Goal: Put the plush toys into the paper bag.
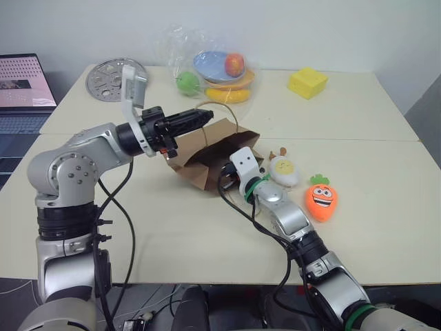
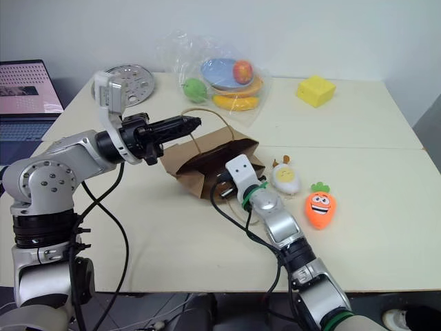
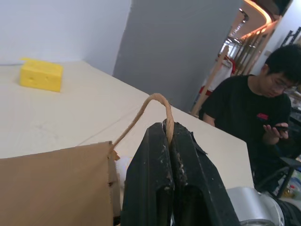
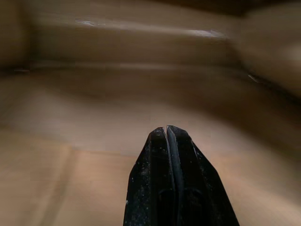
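Note:
The brown paper bag (image 1: 198,163) lies on its side in the middle of the table, its mouth facing the right arm. My left gripper (image 3: 168,128) is shut on the bag's twine handle (image 3: 149,102) and holds it up above the bag. My right gripper (image 4: 167,130) is shut with nothing in it and reaches into the bag's mouth, with brown paper (image 4: 141,70) all around its tips. Two plush toys lie on the table just right of the bag: the white egg (image 1: 285,172) beside the right wrist, and the orange carrot (image 1: 321,198) further right.
A yellow block (image 1: 307,83) and a clear plastic bag of fruit (image 1: 220,69) sit at the back of the table. A round metal disc (image 1: 112,78) and a laptop (image 1: 24,86) are at the back left. A seated person (image 3: 263,113) shows beyond the table.

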Robot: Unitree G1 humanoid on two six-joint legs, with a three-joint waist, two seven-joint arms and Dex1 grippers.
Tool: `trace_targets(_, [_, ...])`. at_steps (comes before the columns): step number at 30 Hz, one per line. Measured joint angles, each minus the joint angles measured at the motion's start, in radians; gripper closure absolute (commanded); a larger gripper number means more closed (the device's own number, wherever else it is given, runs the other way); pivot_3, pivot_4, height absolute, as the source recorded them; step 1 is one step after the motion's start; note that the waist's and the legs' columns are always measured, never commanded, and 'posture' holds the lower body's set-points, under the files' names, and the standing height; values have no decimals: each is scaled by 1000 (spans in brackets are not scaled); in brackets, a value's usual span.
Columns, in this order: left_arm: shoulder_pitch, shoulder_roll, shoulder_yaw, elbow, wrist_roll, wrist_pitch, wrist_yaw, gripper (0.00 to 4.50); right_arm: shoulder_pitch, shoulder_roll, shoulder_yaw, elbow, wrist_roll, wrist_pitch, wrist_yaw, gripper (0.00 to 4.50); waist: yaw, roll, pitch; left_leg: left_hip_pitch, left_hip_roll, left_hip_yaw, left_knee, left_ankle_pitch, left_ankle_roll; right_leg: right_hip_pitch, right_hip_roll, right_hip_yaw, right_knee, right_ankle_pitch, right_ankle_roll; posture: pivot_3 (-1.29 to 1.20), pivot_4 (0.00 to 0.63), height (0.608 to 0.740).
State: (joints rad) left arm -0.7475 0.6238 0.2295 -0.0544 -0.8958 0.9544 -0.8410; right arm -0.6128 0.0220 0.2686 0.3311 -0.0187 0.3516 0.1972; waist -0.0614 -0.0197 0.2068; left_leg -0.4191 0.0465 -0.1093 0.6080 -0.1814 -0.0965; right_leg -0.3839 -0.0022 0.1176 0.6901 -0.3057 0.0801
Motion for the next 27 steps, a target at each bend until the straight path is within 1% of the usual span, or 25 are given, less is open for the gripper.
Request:
trace_targets(4, [-13,2,0,17,8,-7,0,4500,0,2,-20,23,1,-13,-3,4455,-1,0,0,0,0,0,0,0,0,0,0,0,0,0,0,0,150,740])
trace_targets(11, [-211,18,36,78,24,-84,23,4500,-15,46,-63,43,11,7,-3,4455,-6,0,0,0,0,0,0,0,0,0,0,0,1,0,0,0,150,740])
trace_targets(14, [-234,16,43,86,24,-102,24,4500,-41,77,-73,62,13,8,-4,4455,-17,0,0,0,0,0,0,0,0,0,0,0,1,0,0,0,150,740])
trace_targets(20, [-169,15,27,70,52,-136,7,4500,-43,85,-90,90,11,6,-10,4455,-22,0,0,0,0,0,0,0,0,-1,0,0,2,0,0,0,150,740])
trace_targets(24, [-55,21,-42,4,103,-185,-50,4500,-43,86,-94,88,12,1,-7,4455,-23,0,0,0,0,0,-1,0,0,-1,0,0,2,0,0,0,150,740])
trace_targets(27, [-8,21,-73,-4,130,-200,-70,4500,-42,84,-93,61,12,-10,-2,4455,-23,0,0,-1,0,0,-1,0,0,-3,0,1,2,0,0,0,150,740])
